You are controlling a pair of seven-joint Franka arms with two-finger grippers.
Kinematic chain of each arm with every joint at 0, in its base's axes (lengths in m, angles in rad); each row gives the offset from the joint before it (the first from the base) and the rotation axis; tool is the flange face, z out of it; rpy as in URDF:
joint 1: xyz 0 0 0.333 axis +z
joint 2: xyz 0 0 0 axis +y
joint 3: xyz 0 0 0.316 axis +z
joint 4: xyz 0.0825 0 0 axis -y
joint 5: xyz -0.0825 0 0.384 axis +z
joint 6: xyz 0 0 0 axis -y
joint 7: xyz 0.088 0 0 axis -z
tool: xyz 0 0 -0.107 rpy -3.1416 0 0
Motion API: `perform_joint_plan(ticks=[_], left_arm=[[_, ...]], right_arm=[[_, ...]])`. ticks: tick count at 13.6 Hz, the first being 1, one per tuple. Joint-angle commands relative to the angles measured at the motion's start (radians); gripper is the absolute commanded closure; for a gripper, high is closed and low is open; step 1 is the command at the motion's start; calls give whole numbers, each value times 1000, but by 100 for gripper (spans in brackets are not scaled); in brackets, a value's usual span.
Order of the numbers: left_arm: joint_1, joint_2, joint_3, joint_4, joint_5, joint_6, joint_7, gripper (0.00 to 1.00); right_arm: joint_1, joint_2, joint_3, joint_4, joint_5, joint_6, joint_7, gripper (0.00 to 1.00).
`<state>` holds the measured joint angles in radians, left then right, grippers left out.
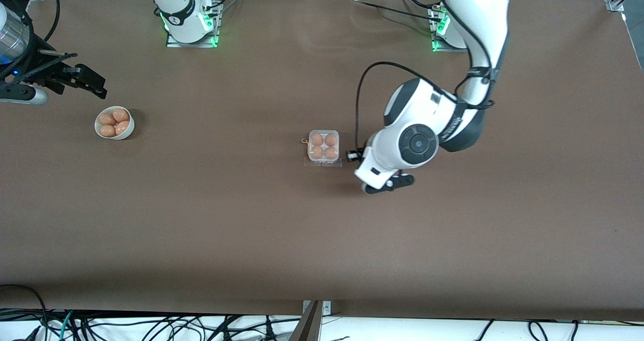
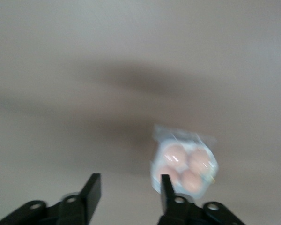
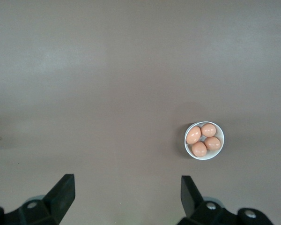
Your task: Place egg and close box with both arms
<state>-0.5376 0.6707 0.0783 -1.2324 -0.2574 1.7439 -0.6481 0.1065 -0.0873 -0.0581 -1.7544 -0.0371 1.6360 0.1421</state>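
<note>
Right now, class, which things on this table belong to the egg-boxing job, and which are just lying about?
Belong to the job:
- egg carton, four eggs in its cells
- left gripper, open, empty, beside the carton
- right gripper, open, waiting over the right arm's end of the table

Just lying about:
- white bowl holding four spare eggs

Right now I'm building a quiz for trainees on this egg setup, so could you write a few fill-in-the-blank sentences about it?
1. The box holds ____ eggs.
2. The other eggs sit in a round white ____ toward the right arm's end of the table.
3. The left gripper, fingers apart, holds ____.
4. The right gripper is ____ and holds nothing.

Missing words: four; bowl; nothing; open
</note>
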Motion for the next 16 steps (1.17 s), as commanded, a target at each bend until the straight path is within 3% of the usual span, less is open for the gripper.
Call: perform_joint_plan(ticks=[1, 4, 8, 13, 16], left_arm=[[16, -84, 0, -5, 185, -29, -8, 0], [105, -126, 0, 5, 198, -70, -5, 0], [220, -249, 9, 25, 210, -162, 233, 0], [372, -422, 8, -99, 236, -199, 537, 0], [416, -492, 8, -189, 256, -196, 579, 0]], right_arm=[[-4, 4, 1, 18, 13, -18, -16, 0], [-4, 4, 1, 18, 11, -18, -16, 0], [-4, 4, 1, 18, 11, -18, -16, 0], [-4, 4, 1, 18, 13, -18, -16, 0], [-4, 4, 1, 19, 13, -18, -15, 0]])
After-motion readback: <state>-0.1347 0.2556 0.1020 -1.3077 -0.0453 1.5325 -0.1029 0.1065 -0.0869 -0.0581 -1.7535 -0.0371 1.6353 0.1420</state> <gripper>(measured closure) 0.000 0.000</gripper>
